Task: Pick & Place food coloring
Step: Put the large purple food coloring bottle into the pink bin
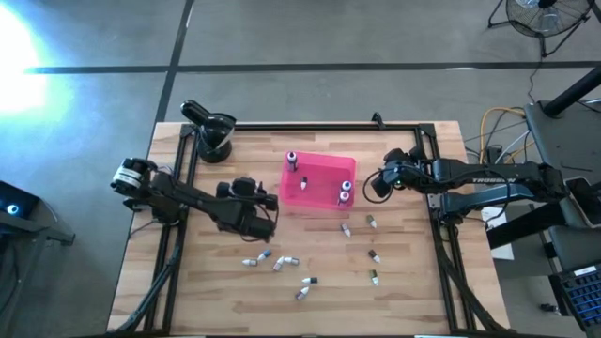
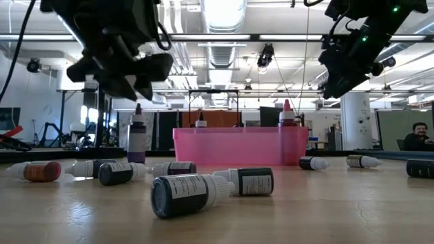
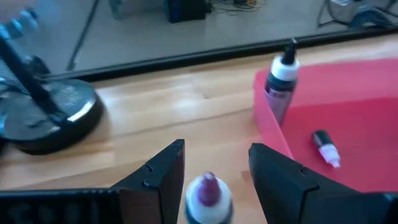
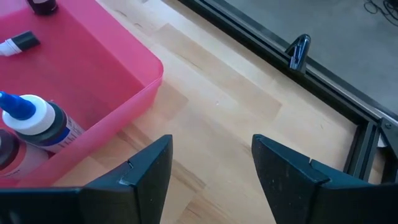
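Lab: exposed ceiling ducts

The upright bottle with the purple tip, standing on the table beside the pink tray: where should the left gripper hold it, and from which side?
Probably the round body just below the cap, coming in from its left side, tilted well toward level. The bottle stands upright, cap upward, and the open left gripper hangs over it, one finger on each side, beside the tray.

Bottle between left fingers: base cut by frame edge. Tray bottles partly cropped. Counter bottles' colours too small overhead.
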